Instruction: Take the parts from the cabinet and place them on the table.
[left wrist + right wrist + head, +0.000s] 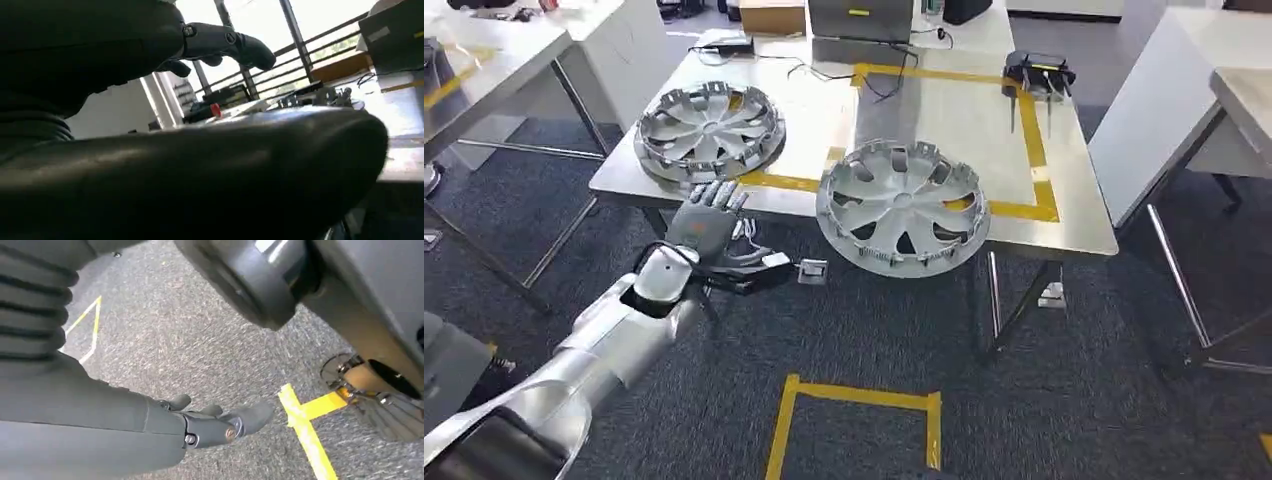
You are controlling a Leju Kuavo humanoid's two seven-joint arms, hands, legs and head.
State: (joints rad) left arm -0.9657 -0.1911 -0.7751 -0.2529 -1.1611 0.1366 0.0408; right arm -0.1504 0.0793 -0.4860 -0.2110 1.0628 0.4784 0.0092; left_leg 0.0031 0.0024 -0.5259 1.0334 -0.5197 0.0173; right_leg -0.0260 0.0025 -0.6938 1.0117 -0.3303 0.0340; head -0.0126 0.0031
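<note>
1. While nothing is held, the left hand (707, 222) is seen with fingers extended, just below the surface (1064, 235) edge.
2. Two wheel covers (710, 130) (902, 206) are already laid there; the right one is nearer.
3. The right hand (220, 425) hangs empty, fingers loosely apart, over the floor.

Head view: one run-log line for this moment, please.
left hand: open, at table edge | right hand: open, over floor | two wheel covers on table

Robotics test lab or workshop: steel-topped surface (944, 130) marked with yellow tape (1030, 150), grey carpet (1064, 400) with taped floor squares, laptop (860, 20) and loose cables (879, 75).
</note>
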